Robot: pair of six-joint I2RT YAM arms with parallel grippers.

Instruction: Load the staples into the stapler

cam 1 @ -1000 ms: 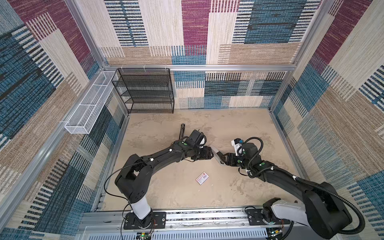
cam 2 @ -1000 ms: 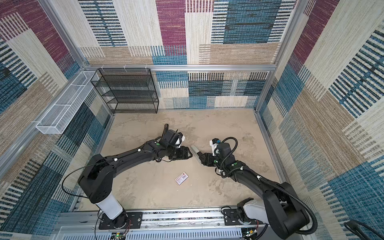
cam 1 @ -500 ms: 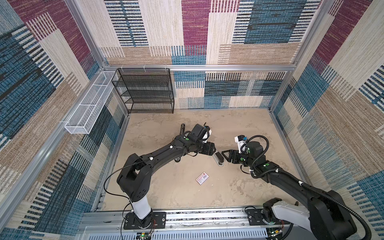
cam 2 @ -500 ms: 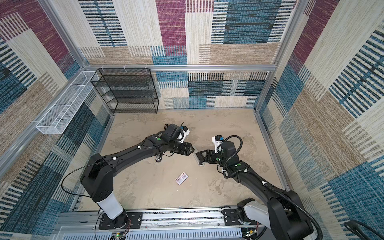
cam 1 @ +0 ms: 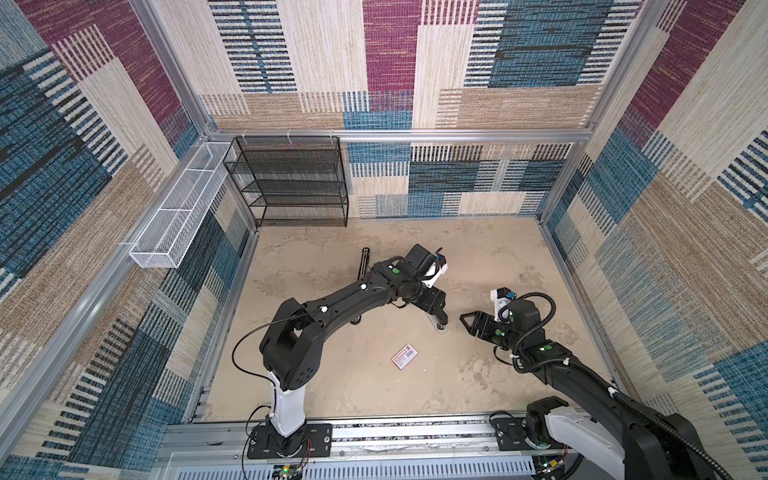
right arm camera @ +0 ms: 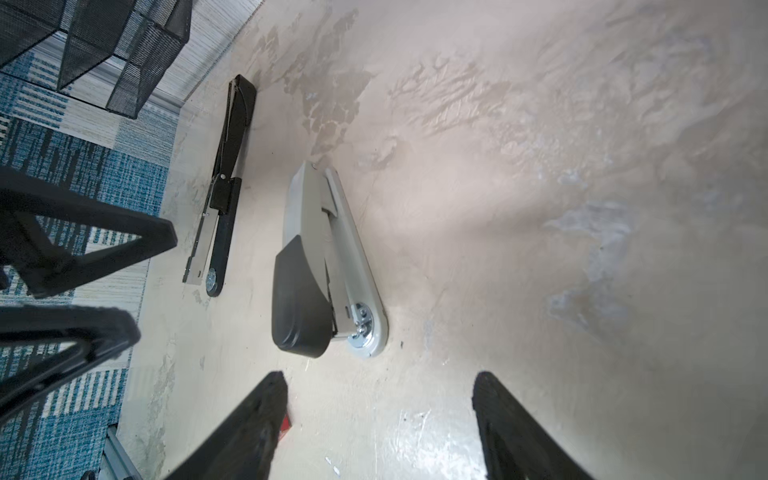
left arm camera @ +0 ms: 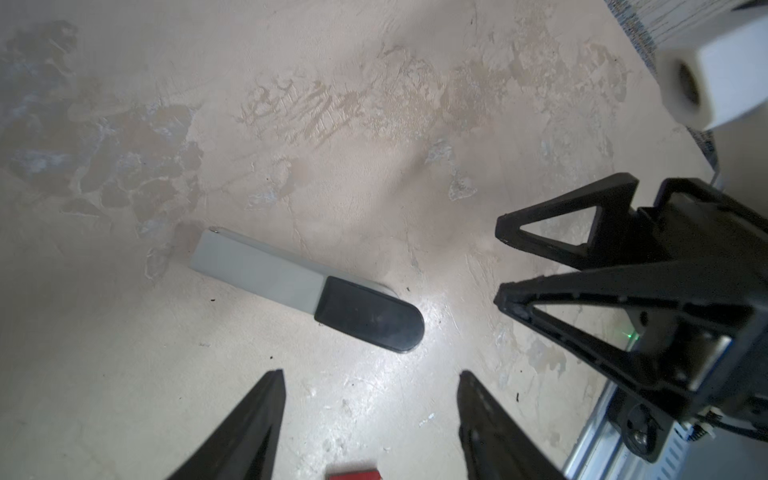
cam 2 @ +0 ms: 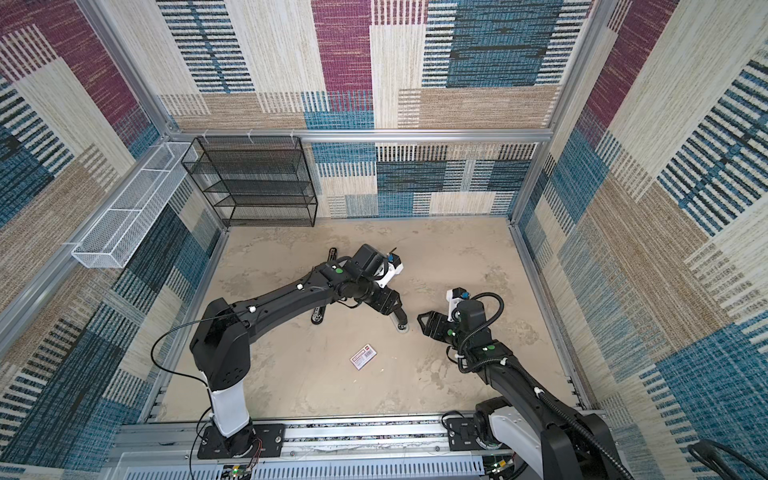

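Centrally on the bench (cam 1: 332, 395), the small white staple box (cam 1: 404, 356) with its red label lies flat and closed. No loose staples can be made out. In both top views the box (cam 2: 363, 356) sits towards the front rail, between the two arms and apart from both of them. It is nearer the left end effector (cam 1: 439, 318) than the right end effector (cam 1: 465, 325), and neither touches it.

In the left wrist view only a red sliver of the box (left arm camera: 353, 473) shows at the frame edge, between the bases of the two fingers. In the right wrist view a red corner (right arm camera: 286, 428) peeks out beside one finger.

The left end effector (left arm camera: 370, 376) is released, its fingers spread wide with only bare bench between them. The right end effector (right arm camera: 380, 378) is likewise spread and holds nothing.

The grey stapler (right arm camera: 328, 266) with a black grip lies shut on the bench, just ahead of both sets of fingertips and touched by neither. The two end effectors face each other across its black end (left arm camera: 370, 320).

A black stapler (right arm camera: 226, 183) lies opened out flat beyond it, partly under the left arm in a top view (cam 1: 365, 262).
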